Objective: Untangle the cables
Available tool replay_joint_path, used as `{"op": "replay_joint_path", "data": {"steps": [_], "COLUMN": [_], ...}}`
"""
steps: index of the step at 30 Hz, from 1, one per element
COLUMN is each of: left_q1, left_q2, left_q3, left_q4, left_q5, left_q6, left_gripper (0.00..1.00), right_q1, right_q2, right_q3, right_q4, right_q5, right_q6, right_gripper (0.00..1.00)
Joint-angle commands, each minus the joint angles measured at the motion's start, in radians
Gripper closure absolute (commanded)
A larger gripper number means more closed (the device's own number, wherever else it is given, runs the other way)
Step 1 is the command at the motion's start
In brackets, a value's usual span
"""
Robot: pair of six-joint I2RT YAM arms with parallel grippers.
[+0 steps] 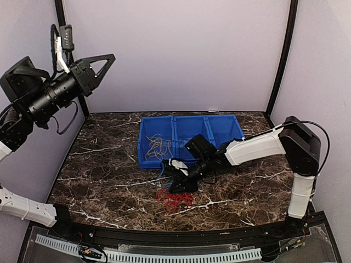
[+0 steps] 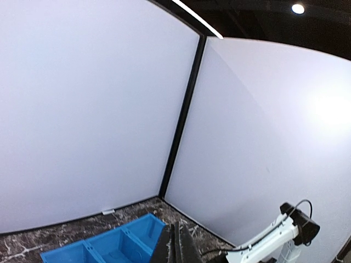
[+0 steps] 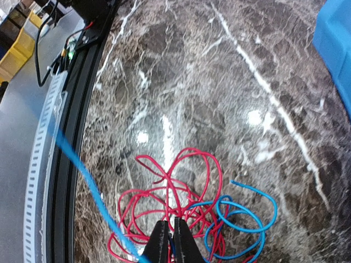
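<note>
Up in the upper left of the top view, the left gripper (image 1: 111,57) hangs high above the table, its fingers pressed together on nothing. Moving right, the blue bin (image 1: 219,127) sits mid-frame, with yellow-tan wires (image 1: 158,147) in its leftmost compartment. Just below the bin's front wall, on the marble table (image 1: 98,175), the rest of the cables (image 1: 174,200) lie as tangled red and blue loops. The right gripper (image 3: 170,223) is down on this heap with its fingers drawn to a narrow slit. We judge that they nip a blue strand (image 3: 88,182), which runs straight toward the left edge of the wrist view. To do this well, we lift slowly and watch that only that strand follows. If red loops rise with it, we ease off rather than tighten the knot.
</note>
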Motion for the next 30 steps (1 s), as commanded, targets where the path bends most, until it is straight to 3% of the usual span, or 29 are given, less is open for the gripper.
{"op": "replay_joint_path", "data": {"steps": [1, 5, 8, 12, 24, 26, 30], "left_q1": [-0.003, -0.003, -0.004, -0.003, -0.003, -0.003, -0.003], "left_q2": [-0.026, -0.004, -0.002, -0.021, -0.109, -0.105, -0.062], "left_q3": [0.116, 0.176, 0.152, -0.008, -0.532, -0.586, -0.656], "left_q4": [-0.027, -0.056, -0.057, -0.028, 0.062, 0.069, 0.081], "left_q5": [-0.138, -0.157, -0.153, -0.151, -0.165, -0.146, -0.087], "left_q6": [0.124, 0.165, 0.151, 0.095, -0.190, -0.229, -0.314], "left_gripper": [1.00, 1.00, 1.00, 1.00, 1.00, 0.94, 0.63], "right_q1": [0.007, 0.003, 0.000, 0.000, 0.000, 0.001, 0.001], "right_q2": [-0.037, -0.038, -0.053, -0.087, -0.206, -0.199, -0.191], "right_q3": [-0.067, -0.114, -0.132, -0.105, -0.052, -0.053, -0.060], "right_q4": [-0.073, -0.118, -0.108, -0.137, -0.194, -0.196, -0.197], "right_q5": [-0.017, -0.018, -0.025, -0.018, 0.004, -0.005, -0.006], "right_q6": [-0.052, -0.081, -0.091, -0.111, -0.170, -0.178, -0.192], "right_gripper": [0.93, 0.88, 0.90, 0.95, 0.96, 0.96, 0.95]}}
